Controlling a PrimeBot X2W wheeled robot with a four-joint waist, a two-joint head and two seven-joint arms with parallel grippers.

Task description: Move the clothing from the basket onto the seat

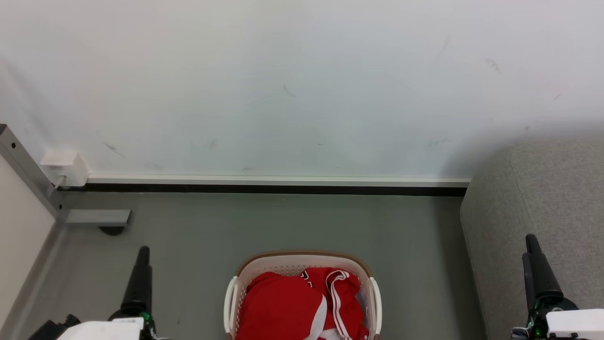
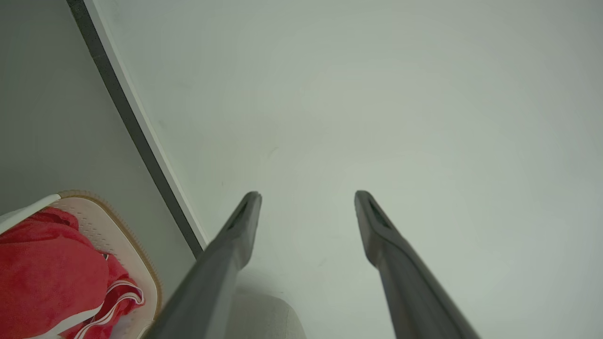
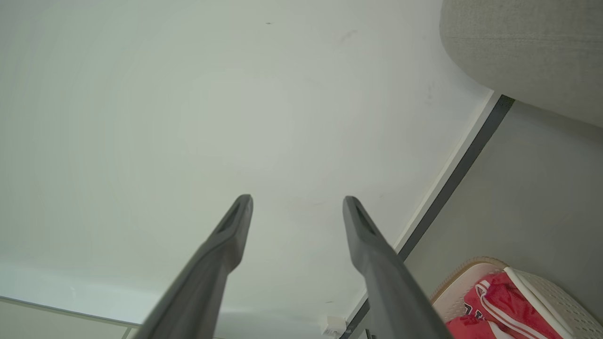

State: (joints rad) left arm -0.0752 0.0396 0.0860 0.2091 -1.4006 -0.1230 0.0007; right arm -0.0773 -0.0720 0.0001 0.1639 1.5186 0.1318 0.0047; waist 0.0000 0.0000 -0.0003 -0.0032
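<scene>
A grey floor point(image 1: 198, 226) runs back to a scuffed white wall point(image 1: 302, 94). On the floor, straight ahead of the robot, the basket point(image 1: 302, 255) holds the red clothing point(image 1: 283, 307) in a heap, with the seat point(image 1: 542, 203) off to its right. The left gripper point(image 2: 306, 197) and right gripper point(image 3: 297, 202) are both spread wide and empty, aimed at the wall. The heap lies between them and lower, so I'd judge either arm must turn inward and dip; the left looks slightly nearer, and the right is beside the seat.

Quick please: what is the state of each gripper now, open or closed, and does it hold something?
The left gripper is open, holding nothing.
The right gripper is open, holding nothing.
</scene>
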